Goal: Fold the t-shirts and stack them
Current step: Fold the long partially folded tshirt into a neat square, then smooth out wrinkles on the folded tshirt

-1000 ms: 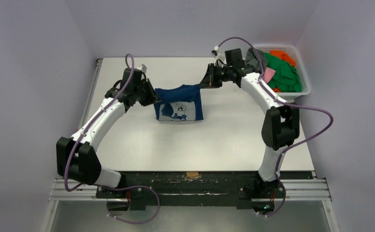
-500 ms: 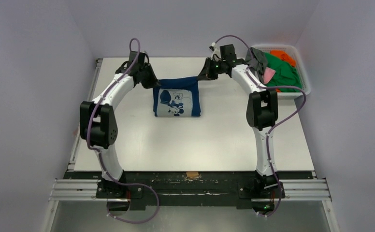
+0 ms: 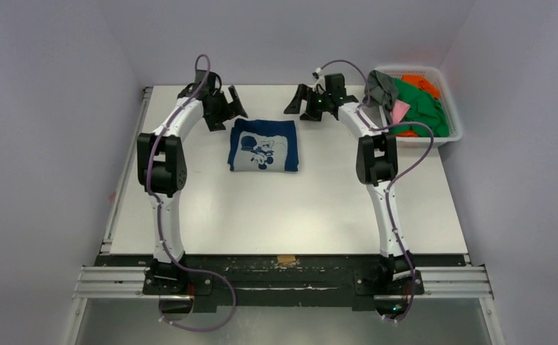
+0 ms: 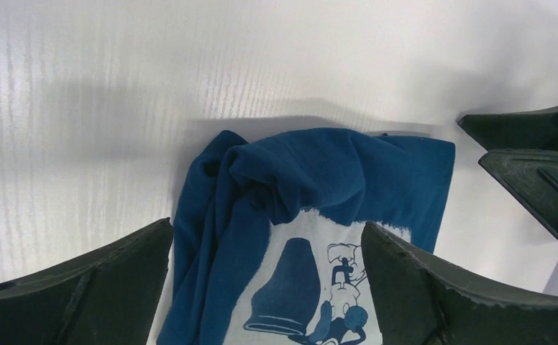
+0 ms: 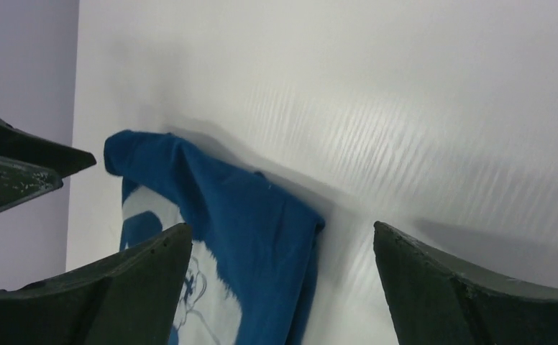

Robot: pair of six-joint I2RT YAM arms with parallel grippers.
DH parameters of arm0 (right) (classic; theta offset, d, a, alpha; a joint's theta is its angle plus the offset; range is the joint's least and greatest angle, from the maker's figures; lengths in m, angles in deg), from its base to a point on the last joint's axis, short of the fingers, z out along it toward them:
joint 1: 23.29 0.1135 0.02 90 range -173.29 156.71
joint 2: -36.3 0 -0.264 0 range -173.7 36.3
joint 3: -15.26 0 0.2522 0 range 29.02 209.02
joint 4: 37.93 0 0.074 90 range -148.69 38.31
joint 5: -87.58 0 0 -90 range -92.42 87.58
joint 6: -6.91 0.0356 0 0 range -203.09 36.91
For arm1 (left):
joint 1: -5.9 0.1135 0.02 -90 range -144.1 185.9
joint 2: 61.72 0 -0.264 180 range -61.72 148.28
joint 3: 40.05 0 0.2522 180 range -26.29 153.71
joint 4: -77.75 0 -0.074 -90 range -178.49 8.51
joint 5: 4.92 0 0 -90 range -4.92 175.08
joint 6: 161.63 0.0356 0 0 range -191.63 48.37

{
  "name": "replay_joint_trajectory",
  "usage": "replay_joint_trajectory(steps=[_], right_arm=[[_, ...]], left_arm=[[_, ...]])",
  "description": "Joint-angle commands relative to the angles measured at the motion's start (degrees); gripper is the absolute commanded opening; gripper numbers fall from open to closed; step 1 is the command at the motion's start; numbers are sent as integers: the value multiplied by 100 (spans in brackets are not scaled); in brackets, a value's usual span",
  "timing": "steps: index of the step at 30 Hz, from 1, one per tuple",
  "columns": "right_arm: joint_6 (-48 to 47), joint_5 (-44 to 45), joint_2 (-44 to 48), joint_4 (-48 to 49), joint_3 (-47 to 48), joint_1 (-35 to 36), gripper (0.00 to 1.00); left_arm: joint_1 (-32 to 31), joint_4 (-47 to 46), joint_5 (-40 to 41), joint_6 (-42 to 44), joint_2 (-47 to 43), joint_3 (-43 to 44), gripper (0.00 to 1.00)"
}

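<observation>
A navy blue t-shirt [image 3: 263, 145] with a white printed graphic lies folded flat on the white table [image 3: 290, 208], toward the back. My left gripper [image 3: 230, 108] hovers just off the shirt's far left corner, open and holding nothing. My right gripper [image 3: 297, 106] hovers off the far right corner, also open and empty. In the left wrist view the shirt [image 4: 334, 172] lies rumpled between and beyond the left gripper [image 4: 265, 226] fingers. In the right wrist view the shirt's edge [image 5: 247, 215] lies below the spread right gripper [image 5: 282, 227].
A white mesh basket [image 3: 414, 70] stands at the back right corner. It holds green [image 3: 423, 108], orange [image 3: 421, 81], grey [image 3: 381, 88] and pink [image 3: 401, 109] t-shirts, the grey one draped over its left rim. Purple walls close in the table's sides and back.
Both grippers carried the shirt's raised edge away to the far side, then opened and let it go. The shirt now lies flat, and both arms are stretched farther back.
</observation>
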State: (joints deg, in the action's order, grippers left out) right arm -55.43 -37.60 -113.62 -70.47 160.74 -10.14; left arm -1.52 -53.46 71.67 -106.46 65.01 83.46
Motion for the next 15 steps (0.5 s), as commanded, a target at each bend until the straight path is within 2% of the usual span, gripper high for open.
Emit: replay_joint_trajectory(steps=[1, 4, 7, 11, 15], right_arm=[[-136, 207, 1443, 504, -1198, 4, 97], [-212, 30, 2083, 536, -2141, 30, 98], [-326, -328, 2580, 539, -2925, 202, 99], [-500, -657, 3014, 355, -3333, 567, 99], [-496, -906, 3221, 533, -3611, 935, 99]], left_arm=[[4, -317, -345, 317, -750, -569, 100], [4, -147, -499, 660, -706, -817, 100], [4, 51, -748, 789, -589, -827, 96], [-74, -730, -1566, 539, -1154, -1391, 96], [-238, -1143, -1471, 168, -1822, -1841, 100]])
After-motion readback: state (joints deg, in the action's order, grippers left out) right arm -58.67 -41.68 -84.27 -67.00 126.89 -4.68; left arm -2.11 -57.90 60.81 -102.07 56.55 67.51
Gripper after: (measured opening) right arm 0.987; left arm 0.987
